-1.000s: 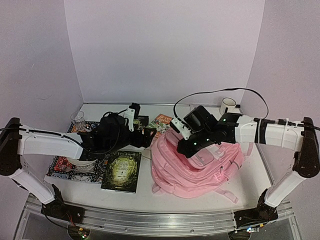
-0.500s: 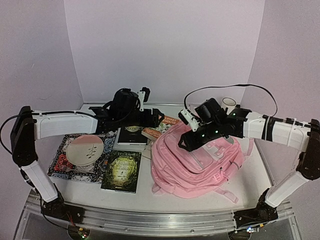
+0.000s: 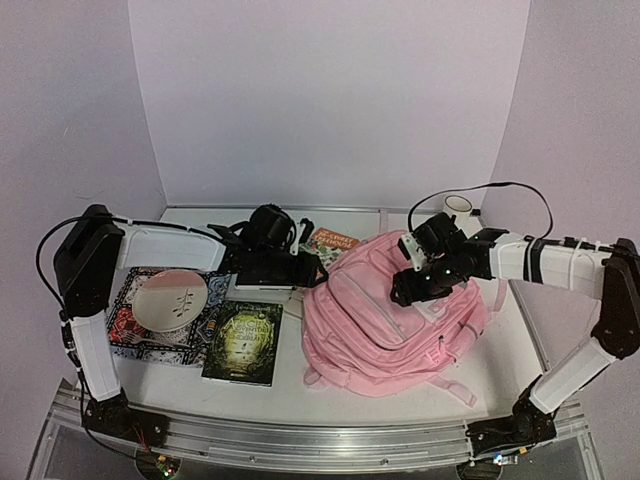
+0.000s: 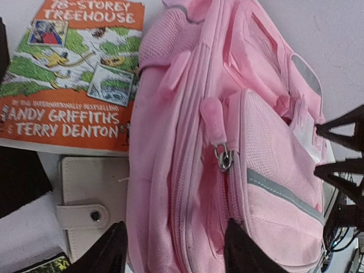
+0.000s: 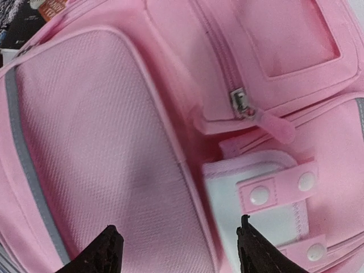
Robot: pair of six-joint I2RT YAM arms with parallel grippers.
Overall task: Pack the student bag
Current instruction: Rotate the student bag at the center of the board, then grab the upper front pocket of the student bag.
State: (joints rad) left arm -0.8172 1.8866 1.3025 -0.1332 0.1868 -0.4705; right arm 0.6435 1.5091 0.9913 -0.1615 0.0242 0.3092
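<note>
The pink backpack (image 3: 380, 325) is laid flat at the right of the table (image 3: 520, 340), pockets up, presumably so zips can be reached. Fingers are held apart, nothing clamped, on the left gripper (image 4: 176, 253), at its edge beside an orange book (image 4: 68, 74), and the right gripper (image 5: 179, 250), over the pockets.

Pink student bag (image 3: 385, 310), grey stripe (image 5: 23, 153) on one pocket, white patch (image 5: 256, 199) with pink snap tabs. At its 11 o'clock an orange book (image 4: 74, 74), green illustrations. At 9 o'clock a dark green book (image 3: 245, 342); pink-white plate (image 3: 170, 300) on red-black patterned mat (image 3: 125, 335).
</note>
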